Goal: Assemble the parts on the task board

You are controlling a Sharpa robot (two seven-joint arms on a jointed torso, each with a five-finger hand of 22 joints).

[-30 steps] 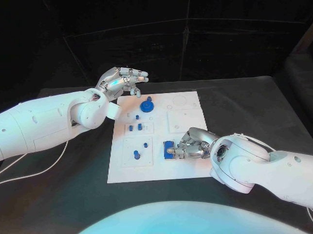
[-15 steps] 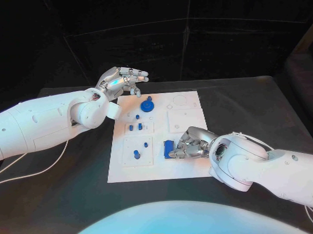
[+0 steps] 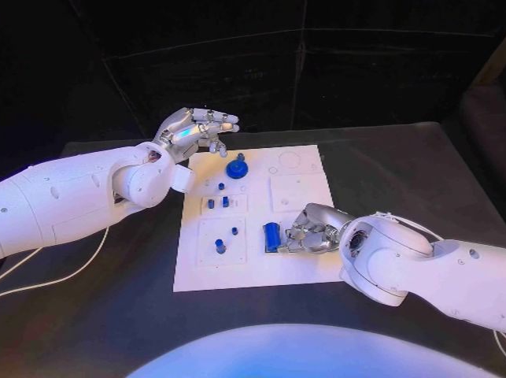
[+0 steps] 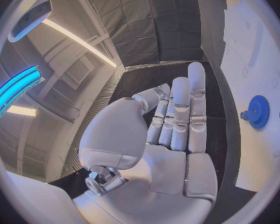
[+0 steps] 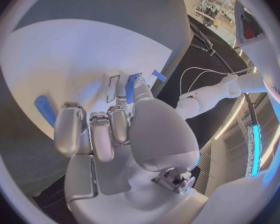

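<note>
The worktop (image 3: pixel 434 173) is showing plain black, and the task board (image 3: pixel 298 169) on it is showing white. The parts are showing blue: a gear (image 3: pixel 238 169), small pegs (image 3: pixel 216 203) and a block (image 3: pixel 272 236). Each robot hand, left (image 3: pixel 196 130) and right (image 3: pixel 312 232), is gleaming silver against white arms (image 3: pixel 60 201).

On the task board (image 3: pixel 304 272) — gear (image 3: pixel 238 169) at the far end, block (image 3: pixel 272 235) nearer the robot.
</note>
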